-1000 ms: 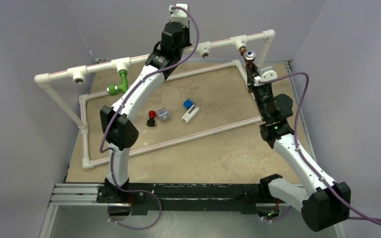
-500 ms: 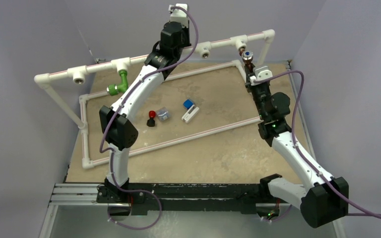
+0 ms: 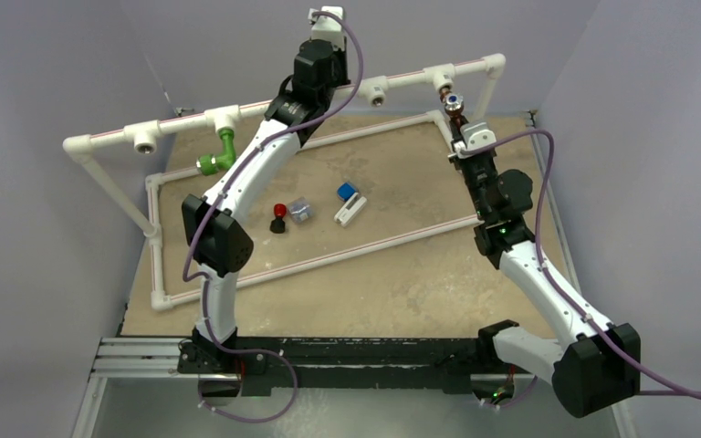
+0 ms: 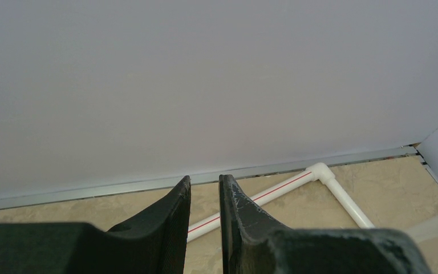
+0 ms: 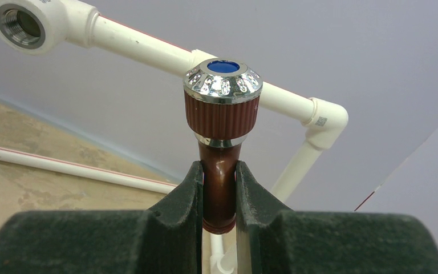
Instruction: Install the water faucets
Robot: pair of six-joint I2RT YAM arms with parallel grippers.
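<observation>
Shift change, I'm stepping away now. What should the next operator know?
Left gripper: jaws slightly apart, empty, raised by the back wall.
Right gripper: shut on the reddish-brown faucet, just below the right-hand tee.
Done: green faucet hangs from the left-centre tee, apparently fitted.
Left to do: finish seating the reddish-brown faucet (unclear whether it is in), then release.

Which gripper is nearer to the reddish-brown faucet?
Right. The right gripper clamps the reddish-brown faucet below its knob; the left gripper is raised by the back wall, well off to the faucet's left.
</observation>
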